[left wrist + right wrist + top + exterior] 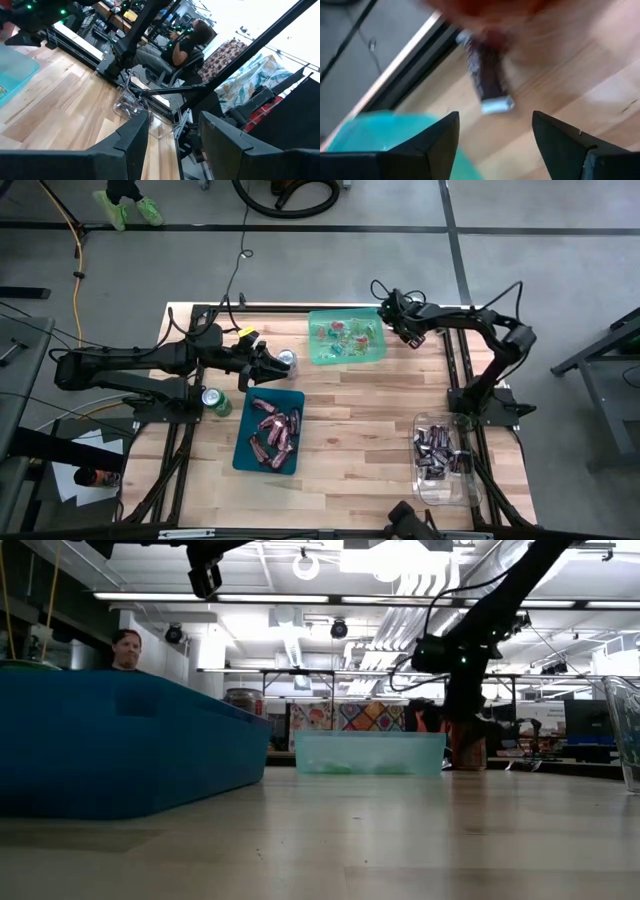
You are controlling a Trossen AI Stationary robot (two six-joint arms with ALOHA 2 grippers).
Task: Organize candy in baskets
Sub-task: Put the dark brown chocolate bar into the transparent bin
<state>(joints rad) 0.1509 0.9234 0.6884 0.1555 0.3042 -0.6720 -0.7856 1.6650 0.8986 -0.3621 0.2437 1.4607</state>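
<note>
Hovering just right of the green basket (346,338), the right hand (404,332) spread and empty, likely lining up on a dark candy bar (487,80) lying on the table (360,410) beside that basket. Waiting left of the green basket, the left hand (268,366) half spread, grasping nothing visible. Sorted by kind, seemingly: small green and red sweets in the green basket, pinkish bars in the teal basket (268,431), dark bars in the clear basket (443,458). Counted: three baskets, three cans (215,400), two hands.
</note>
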